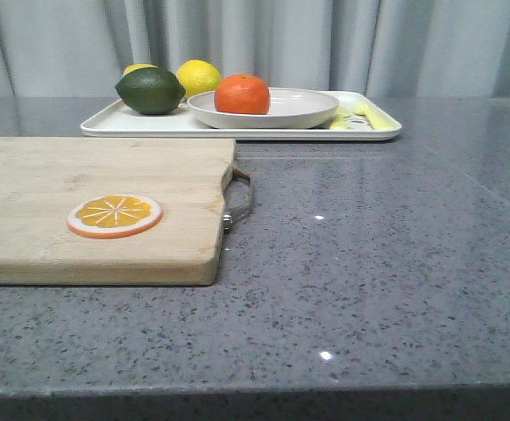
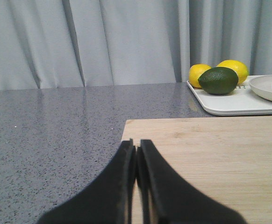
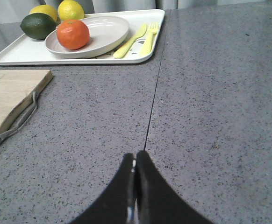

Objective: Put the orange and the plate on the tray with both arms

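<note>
Orange [image 1: 242,95] sits in plate [image 1: 303,110], plate on tray [image 1: 237,127] at counter [image 1: 369,263] far edge. Orange looks firm, glossy, likely to roll; grip across middle. Plate looks rigid, breakable; take by rim. Left end effector [image 2: 137,154] and right end effector [image 3: 134,161] pinched closed, empty.

No text, label or number (brand marks included) can be read anywhere.

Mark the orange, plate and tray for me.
orange [image 1: 242,94], front view, middle of the fruit.
plate [image 1: 303,108], front view, bare inside right of the fruit.
tray [image 1: 132,125], front view, bare floor near its left front rim.
</note>
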### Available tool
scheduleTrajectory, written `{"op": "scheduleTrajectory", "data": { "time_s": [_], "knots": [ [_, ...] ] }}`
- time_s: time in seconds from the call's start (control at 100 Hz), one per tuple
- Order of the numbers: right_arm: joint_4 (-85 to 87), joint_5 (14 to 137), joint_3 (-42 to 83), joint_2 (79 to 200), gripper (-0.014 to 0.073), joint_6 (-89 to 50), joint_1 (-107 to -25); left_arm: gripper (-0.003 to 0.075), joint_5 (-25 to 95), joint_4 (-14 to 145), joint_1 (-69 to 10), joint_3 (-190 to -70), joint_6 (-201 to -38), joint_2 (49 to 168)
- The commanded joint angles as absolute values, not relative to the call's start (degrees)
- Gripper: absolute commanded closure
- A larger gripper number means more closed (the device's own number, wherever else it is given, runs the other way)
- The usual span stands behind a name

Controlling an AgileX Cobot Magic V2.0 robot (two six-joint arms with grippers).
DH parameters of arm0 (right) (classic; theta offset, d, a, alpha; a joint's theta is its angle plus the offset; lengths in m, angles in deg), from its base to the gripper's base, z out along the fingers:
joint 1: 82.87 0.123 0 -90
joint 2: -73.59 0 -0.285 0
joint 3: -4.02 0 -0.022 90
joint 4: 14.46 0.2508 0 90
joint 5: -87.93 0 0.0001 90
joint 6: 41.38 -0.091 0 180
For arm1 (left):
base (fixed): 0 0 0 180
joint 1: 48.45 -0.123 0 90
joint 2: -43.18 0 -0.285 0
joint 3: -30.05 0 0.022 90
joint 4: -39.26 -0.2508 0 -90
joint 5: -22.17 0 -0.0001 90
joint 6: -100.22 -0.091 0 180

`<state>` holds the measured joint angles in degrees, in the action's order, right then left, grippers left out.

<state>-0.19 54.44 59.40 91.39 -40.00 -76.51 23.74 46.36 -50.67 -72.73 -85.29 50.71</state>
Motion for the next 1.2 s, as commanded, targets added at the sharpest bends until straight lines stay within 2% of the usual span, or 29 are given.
{"op": "scheduleTrajectory", "data": {
  "time_s": [0.0, 0.82, 1.19],
  "knots": [
    [0.3, 58.66, 57.97, 91.99, 0.0654, -39.48, -76.58, 0.0739, 19.45, 46.26, -50.75, -71.39, -85.25, 48.91],
    [0.3, 61.13, 60.79, 91.99, 0.0654, -39.48, -76.58, 0.0739, 19.45, 46.26, -50.75, -71.39, -85.25, 48.91],
    [-10.05, 85.92, 70.35, 91.78, 0.0654, -43.48, -77.45, 0.0739, 19.45, 46.26, -50.75, -71.39, -85.25, 48.91]
  ]
}}
